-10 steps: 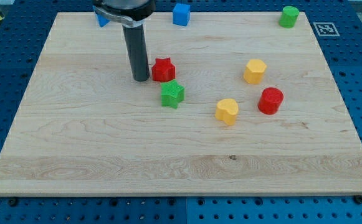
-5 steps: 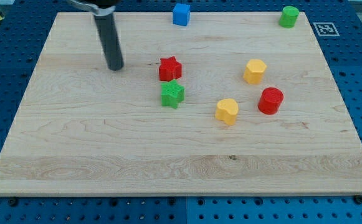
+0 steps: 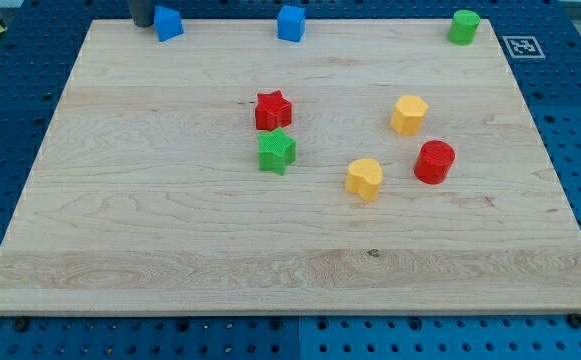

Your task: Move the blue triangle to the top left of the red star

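The blue triangle lies at the board's top edge, towards the view's left. The red star sits near the middle of the board, well below and to the right of the triangle. My tip is at the view's top edge, just left of the blue triangle and very close to it; only the rod's lowest part shows.
A green star lies just below the red star. A blue cube is at the top middle. A green block is at the top right. Two yellow blocks and a red cylinder lie right of centre.
The rod has moved from beside the red star up and left to the board's top edge, next to the blue triangle. The red star shifted slightly right. The blue triangle is now uncovered.
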Motion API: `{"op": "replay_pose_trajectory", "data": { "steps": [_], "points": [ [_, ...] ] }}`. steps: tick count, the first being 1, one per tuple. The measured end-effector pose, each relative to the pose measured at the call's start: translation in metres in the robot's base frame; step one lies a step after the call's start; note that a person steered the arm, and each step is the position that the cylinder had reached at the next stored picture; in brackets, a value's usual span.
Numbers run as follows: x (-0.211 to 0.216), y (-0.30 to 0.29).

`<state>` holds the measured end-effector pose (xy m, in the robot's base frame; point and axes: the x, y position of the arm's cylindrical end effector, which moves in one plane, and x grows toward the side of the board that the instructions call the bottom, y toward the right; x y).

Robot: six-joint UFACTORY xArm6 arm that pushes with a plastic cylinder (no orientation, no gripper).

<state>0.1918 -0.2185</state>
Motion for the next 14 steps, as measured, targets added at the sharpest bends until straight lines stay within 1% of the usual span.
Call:
{"op": "replay_pose_trajectory", "data": {
  "steps": [1,3,5,7,8,10,12,13,14],
  "points": [
    [0.000,0.003],
    [0.000,0.046],
    [0.025,0.055],
    [0.028,0.116],
    [0.028,0.127],
    [0.038,0.126],
    [0.063,0.126],
    [0.067,0.129],
    [0.073,0.145]
  ]
}}
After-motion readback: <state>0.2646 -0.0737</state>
